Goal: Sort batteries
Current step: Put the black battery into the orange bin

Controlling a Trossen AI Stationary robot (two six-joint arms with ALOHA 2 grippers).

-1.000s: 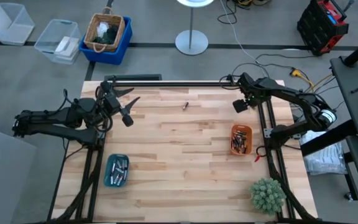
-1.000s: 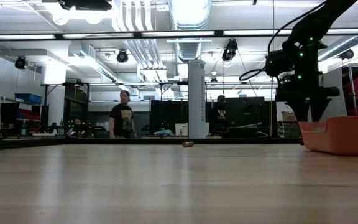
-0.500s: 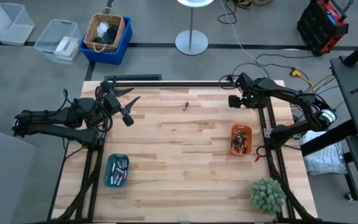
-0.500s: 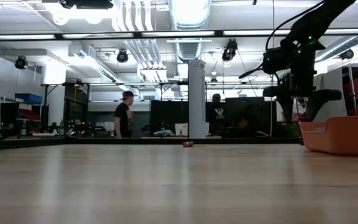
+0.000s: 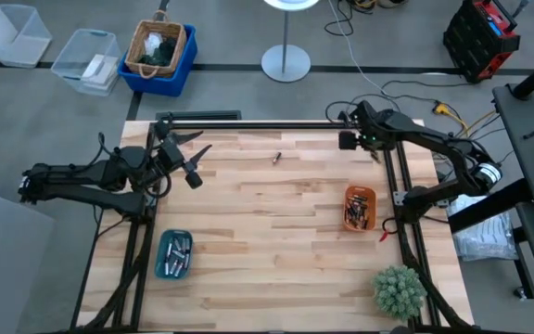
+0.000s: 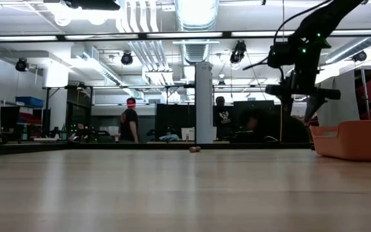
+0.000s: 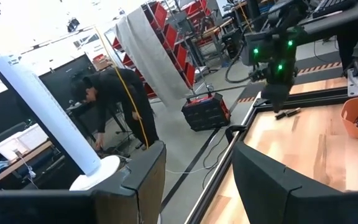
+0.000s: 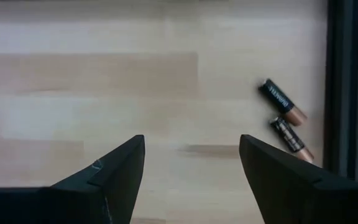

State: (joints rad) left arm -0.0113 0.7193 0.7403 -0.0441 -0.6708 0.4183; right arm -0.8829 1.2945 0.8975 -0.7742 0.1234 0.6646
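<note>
The left gripper (image 5: 188, 160) waits wide open at the table's (image 5: 276, 250) far left. The right gripper (image 5: 346, 141) hovers far right, jaws wide and empty. Two batteries (image 8: 284, 118) lying close together risk a double grab.

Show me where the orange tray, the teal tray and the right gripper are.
orange tray (image 5: 347, 208): high view, on its left rim.
teal tray (image 5: 161, 256): high view, on its left wall.
right gripper (image 8: 191, 165): right wrist view, midway between its open fingertips.
</note>
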